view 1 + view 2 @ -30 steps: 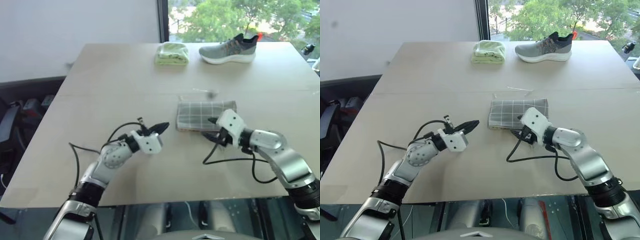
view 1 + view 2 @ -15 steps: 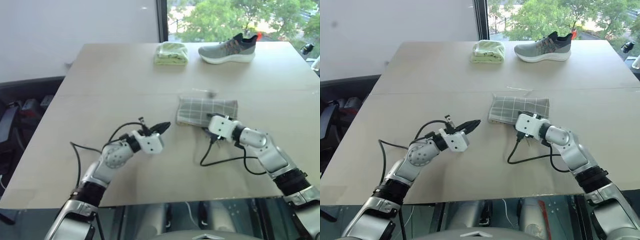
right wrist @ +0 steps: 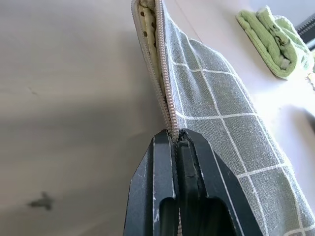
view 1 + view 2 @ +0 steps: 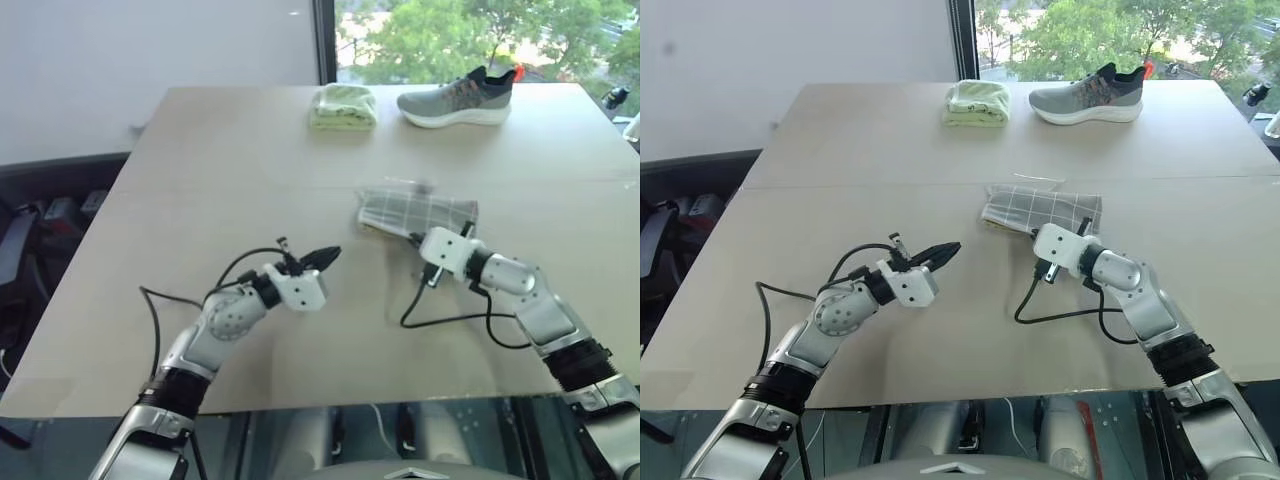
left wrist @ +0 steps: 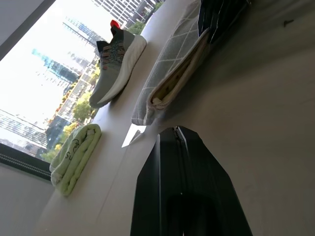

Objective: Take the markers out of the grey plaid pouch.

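Observation:
The grey plaid pouch (image 4: 415, 210) lies at mid-table, its near edge raised off the wood. My right gripper (image 4: 426, 240) is shut on that edge beside the zipper; in the right wrist view the black fingertips (image 3: 167, 140) pinch the fabric (image 3: 211, 108) where the mouth ends. The mouth gapes a little and shows yellowish lining (image 5: 170, 91). The markers are hidden. To the pouch's left, my left gripper (image 4: 330, 253) hovers just above the table, shut and empty, pointing toward the pouch (image 5: 172, 54).
A folded pale green cloth (image 4: 343, 105) and a grey sneaker (image 4: 455, 97) sit at the far edge of the table (image 4: 200, 200). Black cables (image 4: 445, 320) trail from both wrists across the near side.
My right gripper went from open at the pouch's near edge to shut on it. That edge has lifted, so the pouch looks tilted and narrower. The left arm stayed still.

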Controlling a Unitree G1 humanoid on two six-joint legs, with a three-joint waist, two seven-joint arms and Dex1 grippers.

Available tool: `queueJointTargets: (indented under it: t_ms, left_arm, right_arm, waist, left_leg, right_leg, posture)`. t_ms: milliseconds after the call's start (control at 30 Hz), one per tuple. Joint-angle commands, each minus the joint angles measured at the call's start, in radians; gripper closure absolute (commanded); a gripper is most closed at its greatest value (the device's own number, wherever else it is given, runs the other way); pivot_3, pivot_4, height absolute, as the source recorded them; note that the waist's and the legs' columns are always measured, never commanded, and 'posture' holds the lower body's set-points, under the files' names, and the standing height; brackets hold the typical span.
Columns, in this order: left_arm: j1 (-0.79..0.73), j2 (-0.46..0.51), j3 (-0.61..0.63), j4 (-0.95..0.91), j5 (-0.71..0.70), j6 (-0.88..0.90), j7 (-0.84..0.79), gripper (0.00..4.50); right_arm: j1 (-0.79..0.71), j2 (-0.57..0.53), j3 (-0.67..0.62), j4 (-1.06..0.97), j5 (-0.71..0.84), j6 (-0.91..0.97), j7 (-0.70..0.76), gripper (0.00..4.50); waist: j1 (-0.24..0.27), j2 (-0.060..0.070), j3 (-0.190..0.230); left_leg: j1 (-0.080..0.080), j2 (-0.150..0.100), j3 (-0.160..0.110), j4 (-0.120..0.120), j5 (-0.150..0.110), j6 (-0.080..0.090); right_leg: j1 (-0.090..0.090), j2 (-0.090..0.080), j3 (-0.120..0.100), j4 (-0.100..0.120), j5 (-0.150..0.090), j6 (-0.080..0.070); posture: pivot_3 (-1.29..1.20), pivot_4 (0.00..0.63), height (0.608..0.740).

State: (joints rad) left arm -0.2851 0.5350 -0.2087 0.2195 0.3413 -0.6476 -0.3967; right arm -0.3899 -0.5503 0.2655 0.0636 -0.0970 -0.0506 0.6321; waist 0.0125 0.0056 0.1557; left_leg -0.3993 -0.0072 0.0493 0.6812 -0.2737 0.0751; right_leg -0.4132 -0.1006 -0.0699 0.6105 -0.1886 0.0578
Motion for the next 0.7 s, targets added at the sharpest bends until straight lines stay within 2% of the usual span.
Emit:
queueJointTargets:
  t_ms: [33, 167, 200, 233, 300, 400, 567, 700]
  left_arm:
    - [-0.028, -0.006, 0.027, 0.004, -0.062, 0.023, -0.008, 4.5]
    - [-0.032, -0.004, 0.016, -0.023, -0.165, 0.022, -0.088, 4.5]
    - [-0.035, -0.005, 0.022, -0.024, -0.185, 0.015, -0.095, 4.12]
    - [-0.039, -0.008, 0.026, -0.022, -0.206, 0.013, -0.106, 3.96]
    - [-0.045, -0.011, 0.028, -0.022, -0.232, 0.011, -0.124, 3.37]
    - [-0.051, -0.024, 0.023, -0.03, -0.277, 0.037, -0.157, 1.82]
    - [-0.059, -0.032, -0.007, -0.035, -0.335, 0.057, -0.252, 1.82]
    - [-0.091, -0.028, -0.035, 0.02, -0.282, -0.006, -0.289, 1.82]
  right_arm:
    - [0.027, -0.038, -0.056, -0.107, 0.078, -0.035, 0.079, 4.45]
    - [0.072, -0.082, -0.082, -0.174, 0.123, -0.035, 0.146, 4.45]
    - [0.089, -0.097, -0.089, -0.189, 0.128, -0.04, 0.16, 4.5]
    - [0.101, -0.108, -0.095, -0.197, 0.134, -0.042, 0.171, 4.5]
    - [0.117, -0.12, -0.106, -0.21, 0.141, -0.038, 0.179, 4.5]
    - [0.129, -0.129, -0.117, -0.222, 0.145, -0.038, 0.19, 4.5]
    - [0.134, -0.132, -0.123, -0.244, 0.15, -0.034, 0.204, 4.5]
    - [0.146, -0.138, -0.121, -0.277, 0.167, -0.033, 0.228, 4.5]
  waist:
    - [0.001, 0.0, 0.0]
    - [0.0, 0.0, 0.0]
    - [0.0, 0.0, 0.0]
    - [0.0, 0.0, 0.0]
    - [0.002, 0.0, 0.0]
    - [0.001, 0.0, 0.0]
    - [0.001, 0.0, 0.0]
    - [0.003, 0.0, 0.0]
  left_leg:
    - [0.0, 0.0, 0.0, 0.0, 0.0, 0.0]
    - [0.0, 0.0, 0.0, 0.0, 0.0, 0.0]
    - [0.0, 0.0, 0.0, 0.0, 0.0, 0.0]
    - [0.0, 0.0, 0.0, 0.0, 0.0, 0.0]
    - [0.0, 0.0, -0.001, 0.0, 0.0, 0.0]
    - [0.0, 0.0, 0.0, 0.001, 0.0, 0.0]
    - [0.0, 0.0, 0.0, 0.001, 0.0, 0.0]
    - [0.0, 0.0, 0.0, 0.001, 0.0, 0.0]
  right_leg:
    - [0.0, 0.0, 0.0, 0.0, 0.0, 0.0]
    - [0.0, 0.0, 0.0, 0.0, 0.0, 0.0]
    - [0.0, 0.0, 0.0, 0.0, 0.0, 0.0]
    - [0.0, 0.0, 0.0, 0.0, 0.0, 0.0]
    - [0.0, 0.0, 0.0, 0.0, 0.0, 0.0]
    - [0.0, 0.0, 0.0, 0.0, 0.0, 0.0]
    - [0.0, 0.0, 0.0, 0.0, 0.0, 0.0]
    - [0.0, 0.0, 0.0, 0.0, 0.0, 0.0]
  posture:
    - [0.0, 0.15, 0.74]
    - [0.0, 0.15, 0.74]
    - [0.0, 0.15, 0.74]
    - [0.0, 0.15, 0.74]
    - [0.0, 0.15, 0.74]
    - [0.0, 0.15, 0.74]
    - [0.0, 0.15, 0.74]
    - [0.0, 0.15, 0.74]
